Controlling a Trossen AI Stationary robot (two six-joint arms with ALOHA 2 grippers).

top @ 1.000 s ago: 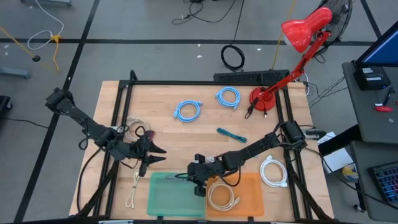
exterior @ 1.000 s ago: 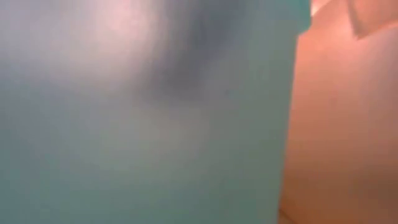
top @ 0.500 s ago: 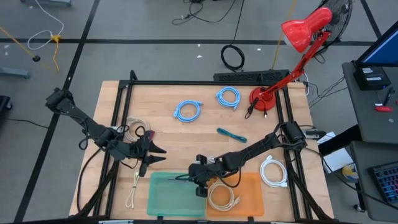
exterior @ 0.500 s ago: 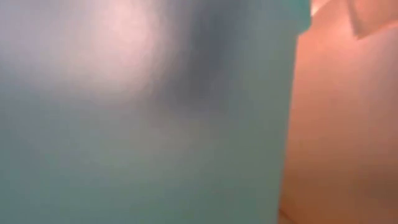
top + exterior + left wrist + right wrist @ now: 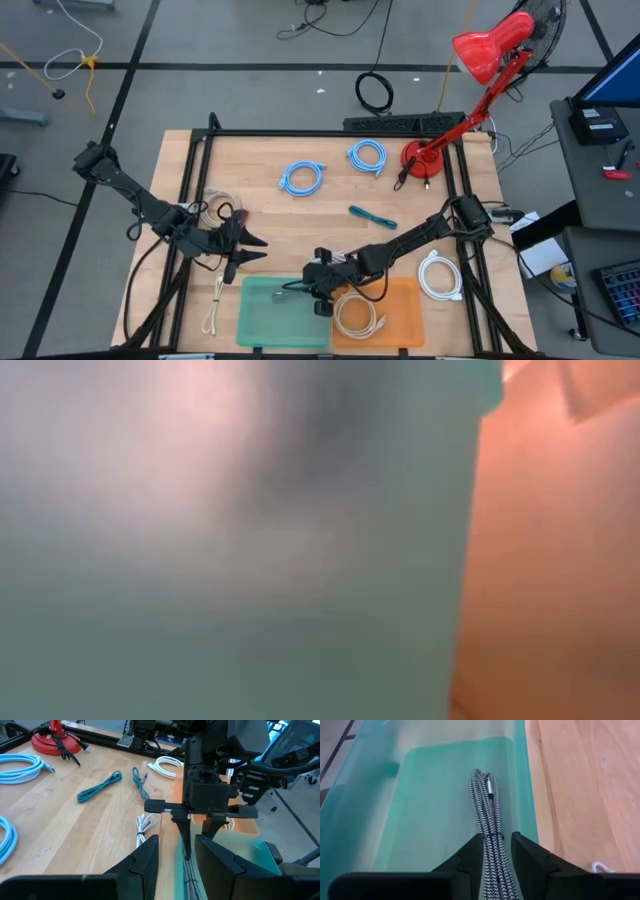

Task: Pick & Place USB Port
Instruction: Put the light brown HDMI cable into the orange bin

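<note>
Right gripper (image 5: 495, 851) has just parted its fingers, no longer clamping the braided USB cable (image 5: 487, 805), which lies ahead between them inside the green bin (image 5: 427, 795). Placement appears complete; left gripper (image 5: 243, 246) waits, slightly parted, empty.

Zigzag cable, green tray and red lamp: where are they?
zigzag cable (image 5: 485, 802), right wrist view, middle of its striped bundle
green tray (image 5: 262, 318), high view, bare floor
red lamp (image 5: 486, 47), high view, its shade
</note>
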